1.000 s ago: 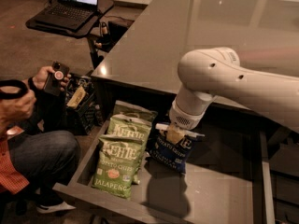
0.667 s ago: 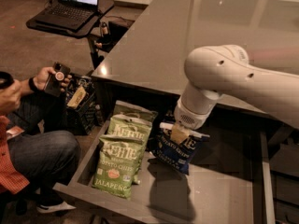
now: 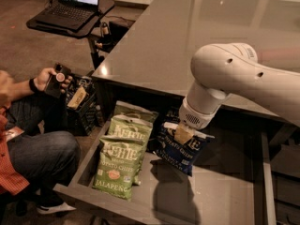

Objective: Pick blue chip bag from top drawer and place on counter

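Observation:
The blue chip bag [image 3: 180, 150] hangs tilted above the floor of the open top drawer [image 3: 206, 196], its white top edge pinched by my gripper [image 3: 183, 134]. The gripper reaches down from the white arm [image 3: 234, 76] and is shut on the bag's top. The bag's shadow falls on the drawer bottom below it. The glossy grey counter [image 3: 187, 36] lies just behind and above the drawer.
Three green jalapeno bags [image 3: 123, 156] lie overlapping at the drawer's left side. A seated person [image 3: 33, 153] holding a device is left of the drawer. A black crate [image 3: 82, 102] and a laptop on a stand [image 3: 75, 6] stand beyond.
The arm has risen and shifted right. The blue bag has come up off the drawer bottom with the gripper and now hangs tilted.

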You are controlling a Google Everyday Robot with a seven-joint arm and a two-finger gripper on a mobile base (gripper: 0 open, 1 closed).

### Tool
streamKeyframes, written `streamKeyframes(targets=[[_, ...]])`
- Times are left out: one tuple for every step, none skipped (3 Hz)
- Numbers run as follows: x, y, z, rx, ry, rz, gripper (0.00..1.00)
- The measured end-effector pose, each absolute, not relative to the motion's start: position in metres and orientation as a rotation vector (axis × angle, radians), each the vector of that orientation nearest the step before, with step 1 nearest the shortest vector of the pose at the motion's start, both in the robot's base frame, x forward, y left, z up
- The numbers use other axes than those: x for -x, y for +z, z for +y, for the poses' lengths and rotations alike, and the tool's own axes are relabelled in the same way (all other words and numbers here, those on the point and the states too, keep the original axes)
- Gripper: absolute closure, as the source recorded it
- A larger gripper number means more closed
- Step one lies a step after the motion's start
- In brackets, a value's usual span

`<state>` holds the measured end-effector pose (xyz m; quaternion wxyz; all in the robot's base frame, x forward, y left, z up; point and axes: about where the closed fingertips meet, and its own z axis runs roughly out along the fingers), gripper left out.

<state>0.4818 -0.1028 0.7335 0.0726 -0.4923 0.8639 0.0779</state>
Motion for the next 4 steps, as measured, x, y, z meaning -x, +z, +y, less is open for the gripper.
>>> streamKeyframes(targets=[[-0.471,0.764,-0.107,1.478,0.291,2.517,1.0],[-0.462,0.772,-0.105,1.514,0.353,2.454,1.0],[-0.452,0.795,-0.101,1.522,0.342,2.457,1.0],[-0.416,0.867,-0.081,1.548,0.309,2.378,1.0]])
